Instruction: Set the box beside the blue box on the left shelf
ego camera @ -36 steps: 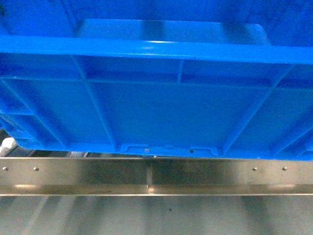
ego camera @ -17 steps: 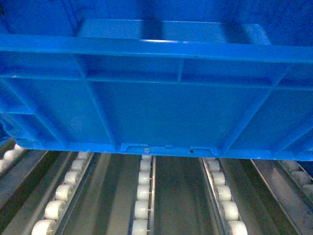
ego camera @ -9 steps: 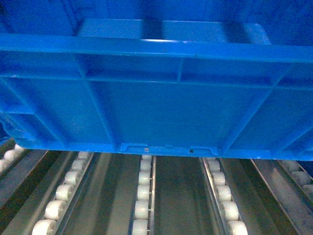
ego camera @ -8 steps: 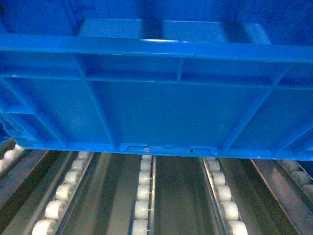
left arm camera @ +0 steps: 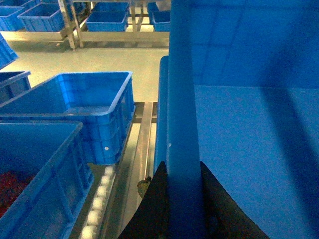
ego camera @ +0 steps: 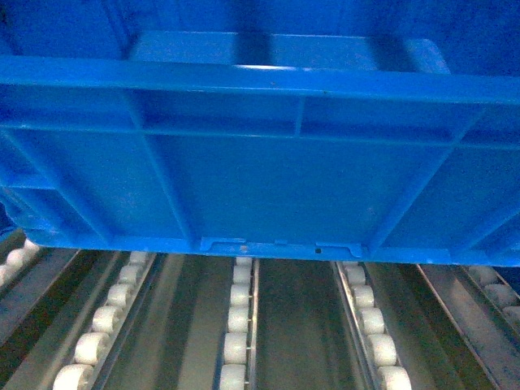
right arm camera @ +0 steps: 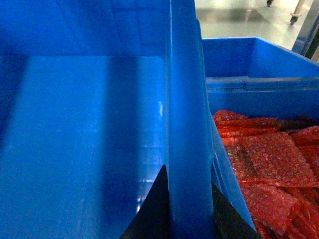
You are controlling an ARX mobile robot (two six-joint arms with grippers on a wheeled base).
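The box, a large bright-blue ribbed crate, fills the upper head view. Its bottom edge lies over the left shelf, grey rails with rows of white rollers. Whether it touches the rollers cannot be told. In the left wrist view my left gripper is shut on the box's left rim, one black finger on each side. My right gripper is shut on the right rim the same way. The box's smooth inside holds nothing. Both grippers are hidden in the head view.
Left of the held box, an empty blue box and a nearer one with red contents stand beside a roller rail. On its right a blue box holds red bubble wrap. More blue boxes stand across the floor.
Two seconds ago a steel cross beam lay under the box; now roller rails show there. Over the last second nothing has visibly moved.
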